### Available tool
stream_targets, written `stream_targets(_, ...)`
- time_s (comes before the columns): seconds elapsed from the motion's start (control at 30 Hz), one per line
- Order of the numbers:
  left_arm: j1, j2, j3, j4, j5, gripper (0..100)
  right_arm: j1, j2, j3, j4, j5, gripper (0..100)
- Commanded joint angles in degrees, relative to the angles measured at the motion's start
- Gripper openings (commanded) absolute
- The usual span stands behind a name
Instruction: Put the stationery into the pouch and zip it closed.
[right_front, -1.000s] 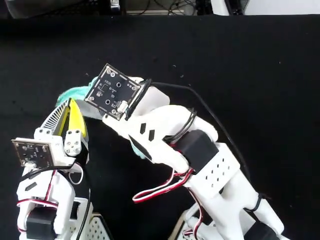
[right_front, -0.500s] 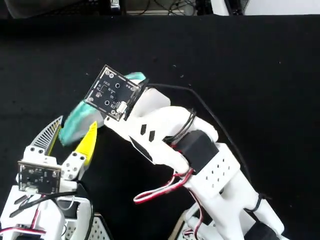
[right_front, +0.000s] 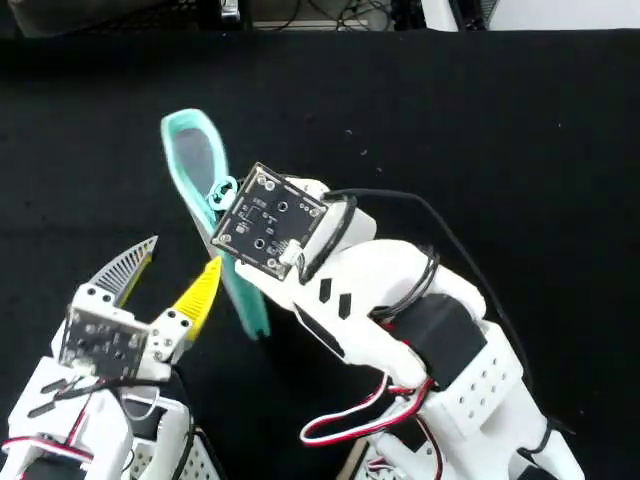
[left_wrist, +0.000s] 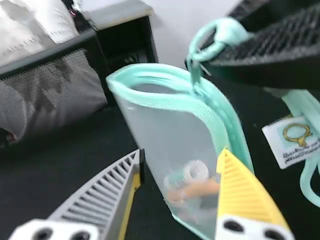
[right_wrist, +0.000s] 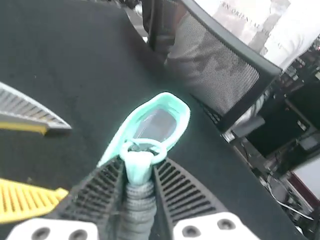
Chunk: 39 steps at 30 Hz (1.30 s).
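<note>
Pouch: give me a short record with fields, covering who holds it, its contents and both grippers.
pouch: mint rim, clear side
held by: right gripper, shut on the pull tab
contents: white and orange items seen through the clear side
left gripper: open, the pouch not between its fingers
zip: cannot tell how far it is closed

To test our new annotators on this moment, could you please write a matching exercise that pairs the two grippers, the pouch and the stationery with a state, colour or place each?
Things:
1. left gripper
2. right gripper
3. pouch
4. stationery

States, colours, places:
A. inside the pouch, seen through its wall
B. open, holding nothing
C. mint-green trim, see-through wall
D. shut on the zip pull

Pairs: 1-B; 2-D; 3-C; 4-A.
</note>
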Motion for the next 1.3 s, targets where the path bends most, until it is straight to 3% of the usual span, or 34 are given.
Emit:
stream_targets(0.0, 1.27, 1.85, -3.12, 0.44, 0.18, 25, -0.53, 0.75, -0.66, -0.18, 0.44, 1.2)
stream_targets(0.23, 2.07, 1.85, -9.80, 4.84, 3.96, 25, -0.53, 3.47, -0.75, -2.55, 0.44, 1.2)
stream_targets(0.37, 9.19, 2.02, -10.86, 7.38, 4.66, 25, -0.53, 4.53, -0.84, -2.64, 0.44, 1.2)
stream_targets(0.47, 10.07, 2.20, -6.73, 4.31, 4.66, 25, -0.53, 4.53, -0.92, -2.64, 0.44, 1.2)
stream_targets(0.8, 1.27, 2.20, 7.96, -11.96, 4.66, 25, -0.53, 4.53, -2.86, -2.11, 0.35, 1.2)
stream_targets(1.27, 1.45, 2.29, 10.07, -16.09, 4.66, 25, -0.35, 4.35, -2.59, 2.37, 0.35, 1.2)
